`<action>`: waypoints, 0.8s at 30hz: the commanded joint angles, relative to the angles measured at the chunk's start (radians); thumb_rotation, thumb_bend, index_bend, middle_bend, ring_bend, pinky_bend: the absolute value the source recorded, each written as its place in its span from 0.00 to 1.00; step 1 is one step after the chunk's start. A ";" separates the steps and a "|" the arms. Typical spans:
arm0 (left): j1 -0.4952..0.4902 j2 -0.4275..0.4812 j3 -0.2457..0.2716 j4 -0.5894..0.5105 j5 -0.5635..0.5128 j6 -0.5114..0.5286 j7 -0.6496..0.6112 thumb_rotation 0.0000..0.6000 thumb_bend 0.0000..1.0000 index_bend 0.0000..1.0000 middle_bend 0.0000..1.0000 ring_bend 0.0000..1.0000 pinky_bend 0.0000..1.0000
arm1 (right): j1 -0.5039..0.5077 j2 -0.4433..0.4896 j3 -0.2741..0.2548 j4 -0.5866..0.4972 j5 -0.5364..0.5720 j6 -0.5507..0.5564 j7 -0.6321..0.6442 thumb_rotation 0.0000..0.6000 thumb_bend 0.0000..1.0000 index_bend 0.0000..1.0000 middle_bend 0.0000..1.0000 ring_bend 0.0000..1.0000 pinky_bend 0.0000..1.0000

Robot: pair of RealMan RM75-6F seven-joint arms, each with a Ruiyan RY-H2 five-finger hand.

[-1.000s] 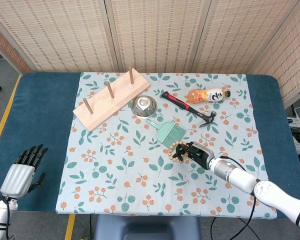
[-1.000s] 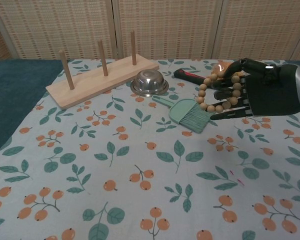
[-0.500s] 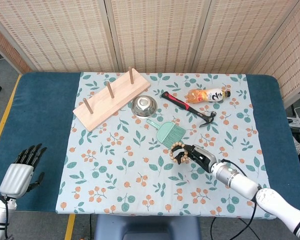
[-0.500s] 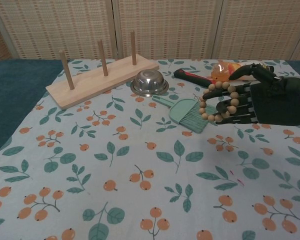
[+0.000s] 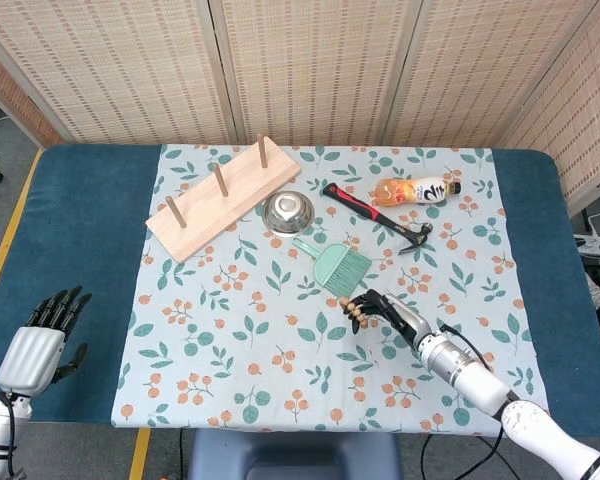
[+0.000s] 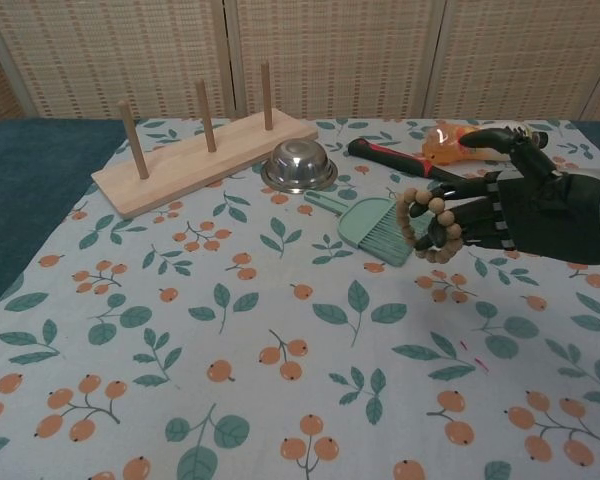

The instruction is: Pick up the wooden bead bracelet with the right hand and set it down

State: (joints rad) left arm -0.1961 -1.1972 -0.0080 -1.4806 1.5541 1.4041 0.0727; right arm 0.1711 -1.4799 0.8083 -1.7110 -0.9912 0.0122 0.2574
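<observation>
Wooden bead bracelet hangs looped on your right hand's fingers, held above the worktop just near-right of the green brush. Your left hand rests at the near-left edge, fingers apart.

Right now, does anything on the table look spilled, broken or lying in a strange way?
The drink bottle and the metal bowl stand out: the bottle lies on its side by the hammer, the bowl is upside down. No spill shows. The bracelet hangs off the right hand.
</observation>
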 commanded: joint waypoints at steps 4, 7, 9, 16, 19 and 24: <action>0.000 0.001 0.000 0.000 -0.001 0.000 -0.001 1.00 0.46 0.00 0.00 0.00 0.14 | -0.043 -0.073 0.061 0.038 -0.018 -0.079 -0.023 0.00 0.59 0.54 0.58 0.27 0.04; 0.001 0.001 0.000 0.001 -0.002 0.000 -0.001 1.00 0.46 0.00 0.00 0.00 0.15 | -0.077 -0.125 0.128 0.062 0.032 -0.158 -0.028 0.03 0.61 0.55 0.59 0.27 0.04; 0.000 0.001 0.000 0.001 -0.003 0.000 0.000 1.00 0.46 0.00 0.00 0.00 0.15 | -0.100 -0.162 0.177 0.091 0.087 -0.218 -0.031 0.07 0.63 0.55 0.59 0.27 0.04; 0.000 0.000 -0.001 0.001 -0.005 -0.002 0.002 1.00 0.46 0.00 0.00 0.00 0.15 | -0.148 -0.295 0.304 0.234 0.264 -0.376 -0.109 0.11 0.68 0.51 0.59 0.26 0.06; -0.001 -0.002 0.000 0.002 -0.005 -0.004 0.004 1.00 0.46 0.00 0.00 0.00 0.15 | -0.161 -0.324 0.316 0.272 0.290 -0.415 -0.169 0.11 0.65 0.50 0.59 0.26 0.06; -0.002 -0.001 -0.002 0.003 -0.007 -0.005 0.004 1.00 0.46 0.00 0.00 0.00 0.15 | -0.166 -0.342 0.318 0.304 0.320 -0.442 -0.233 0.11 0.50 0.50 0.59 0.26 0.06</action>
State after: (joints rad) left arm -0.1981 -1.1984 -0.0103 -1.4784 1.5468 1.3988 0.0766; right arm 0.0108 -1.8113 1.1215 -1.4164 -0.6842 -0.4202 0.0400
